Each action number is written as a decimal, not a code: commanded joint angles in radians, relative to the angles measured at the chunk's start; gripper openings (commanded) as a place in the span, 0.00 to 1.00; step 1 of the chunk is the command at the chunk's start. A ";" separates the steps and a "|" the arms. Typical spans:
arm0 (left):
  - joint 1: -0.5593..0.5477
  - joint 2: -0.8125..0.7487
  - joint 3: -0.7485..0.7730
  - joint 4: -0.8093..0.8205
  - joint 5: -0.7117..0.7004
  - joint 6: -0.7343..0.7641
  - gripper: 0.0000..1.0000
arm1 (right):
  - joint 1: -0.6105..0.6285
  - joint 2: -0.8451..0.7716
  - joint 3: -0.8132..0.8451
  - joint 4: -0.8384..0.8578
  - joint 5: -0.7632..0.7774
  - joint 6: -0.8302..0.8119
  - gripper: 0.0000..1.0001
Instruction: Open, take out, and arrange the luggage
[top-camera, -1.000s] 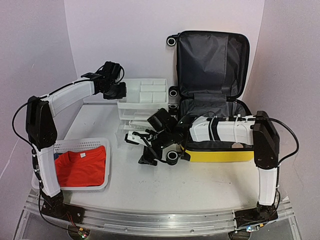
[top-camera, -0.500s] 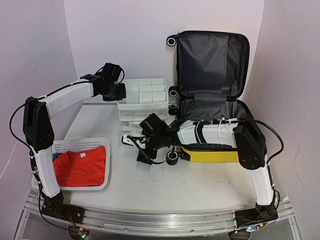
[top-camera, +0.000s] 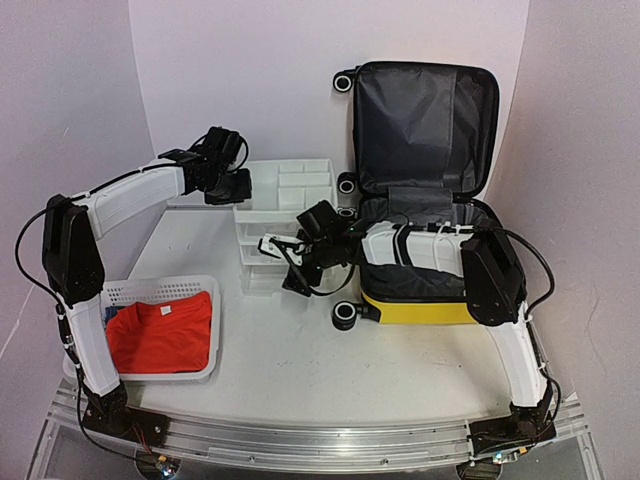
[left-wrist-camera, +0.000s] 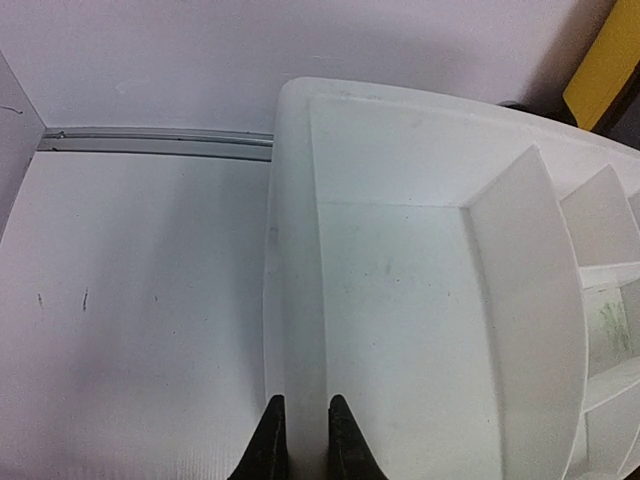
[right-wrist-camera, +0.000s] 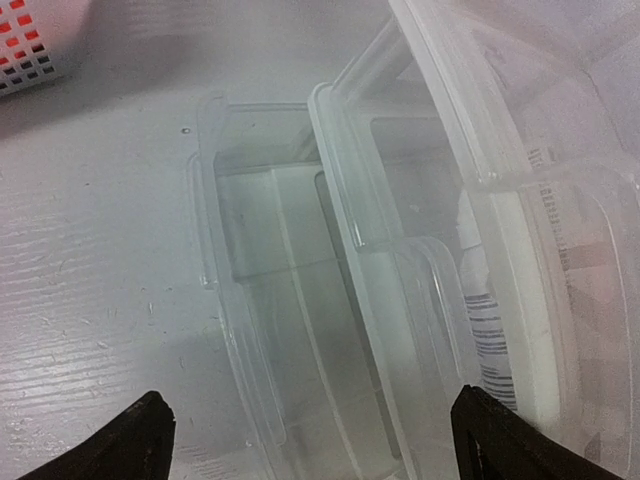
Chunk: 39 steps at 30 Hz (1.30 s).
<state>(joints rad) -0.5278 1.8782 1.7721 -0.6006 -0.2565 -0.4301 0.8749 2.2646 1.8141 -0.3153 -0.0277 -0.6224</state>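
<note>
The luggage lies open at the right rear of the bench, lid upright; just left of it the right claw hangs wide over clear drawers, and the left claw is narrow at the drawer unit's rim.

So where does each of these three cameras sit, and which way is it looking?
Top external: above and behind the robot, looking down on open luggage, drawer unit and basket; left arm and right arm show.
Left wrist: looks down into the drawer unit's top tray; left gripper pinches its rim.
Right wrist: looks down on pulled-out clear drawers; right gripper open.
Shared: all three see the drawer unit.
</note>
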 joint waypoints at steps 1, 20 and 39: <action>-0.030 -0.077 0.020 -0.024 0.076 0.002 0.00 | -0.022 0.049 0.084 0.038 -0.017 -0.032 0.98; -0.032 -0.052 0.057 -0.031 0.068 0.004 0.00 | 0.010 0.068 0.075 -0.101 -0.025 -0.124 0.97; -0.032 -0.016 0.093 -0.031 0.015 -0.005 0.00 | 0.028 -0.116 -0.137 -0.202 -0.376 -0.068 0.87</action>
<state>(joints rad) -0.5510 1.8790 1.7874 -0.6373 -0.2577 -0.4286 0.8837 2.2532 1.6962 -0.4824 -0.2890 -0.7368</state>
